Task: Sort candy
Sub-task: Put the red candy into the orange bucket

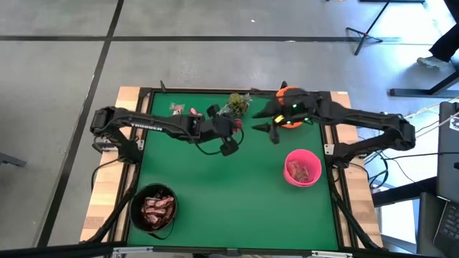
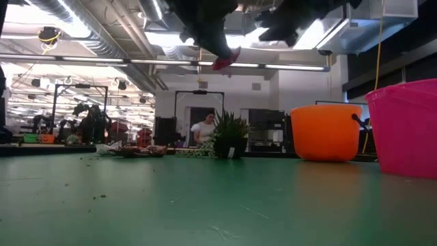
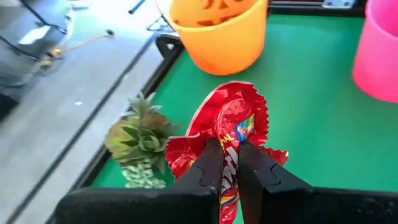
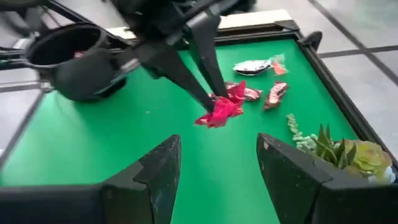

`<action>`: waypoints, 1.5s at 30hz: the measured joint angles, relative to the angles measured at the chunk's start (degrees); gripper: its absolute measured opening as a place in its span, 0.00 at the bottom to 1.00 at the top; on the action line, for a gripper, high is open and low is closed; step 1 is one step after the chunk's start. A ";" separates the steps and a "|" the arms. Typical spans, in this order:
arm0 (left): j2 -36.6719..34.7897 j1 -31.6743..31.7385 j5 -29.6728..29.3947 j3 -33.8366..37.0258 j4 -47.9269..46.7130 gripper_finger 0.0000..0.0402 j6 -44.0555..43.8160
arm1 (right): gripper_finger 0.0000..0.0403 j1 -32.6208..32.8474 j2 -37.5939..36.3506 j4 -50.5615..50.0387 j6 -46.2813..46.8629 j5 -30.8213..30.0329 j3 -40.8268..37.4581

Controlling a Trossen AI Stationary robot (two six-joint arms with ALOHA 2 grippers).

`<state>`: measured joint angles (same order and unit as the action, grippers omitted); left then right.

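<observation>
My left gripper point(image 3: 229, 163) is shut on a bright red candy packet point(image 3: 231, 118) and holds it high over the middle of the green table point(image 1: 237, 193). The low view shows the packet point(image 2: 225, 60) well above the mat. My right gripper point(image 4: 217, 171) stands open in the air a little to the right, facing the packet point(image 4: 221, 109) with nothing between its fingers. A few more candies, one clear-wrapped point(image 4: 252, 65) and a brown-red bar point(image 4: 275, 93), lie flat on the mat at the far left. My left gripper pinches the red packet by one crinkled end point(image 3: 231, 154) between its two fingers point(image 3: 208, 165). The fingers slant down toward the table's right. The rest of the packet sticks out past the fingertips, lifted clear of the table.
A black bowl point(image 1: 153, 208) with candy stands at the near left, a pink bowl point(image 1: 303, 168) with candy at the right, and an orange bowl point(image 1: 290, 115) at the far right. A small green plant point(image 1: 238, 102) sits at the far edge. The mat's near middle is free.
</observation>
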<state>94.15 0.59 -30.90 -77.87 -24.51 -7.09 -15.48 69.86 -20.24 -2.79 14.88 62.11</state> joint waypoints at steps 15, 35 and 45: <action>0.24 -6.37 -8.65 0.15 1.50 0.04 0.31 | 0.51 2.48 13.20 14.71 3.26 -1.19 0.00; -0.63 -8.12 -8.16 -0.11 -0.89 0.27 0.82 | 0.06 2.24 12.16 4.04 -4.17 -3.26 3.32; -6.55 -11.69 -17.89 -0.13 -8.70 0.42 -1.46 | 0.05 1.08 6.08 -23.65 -9.52 -18.12 13.89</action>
<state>87.60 -11.10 -48.80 -78.00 -33.21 -8.55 -14.40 75.94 -43.89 -12.32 -3.25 76.00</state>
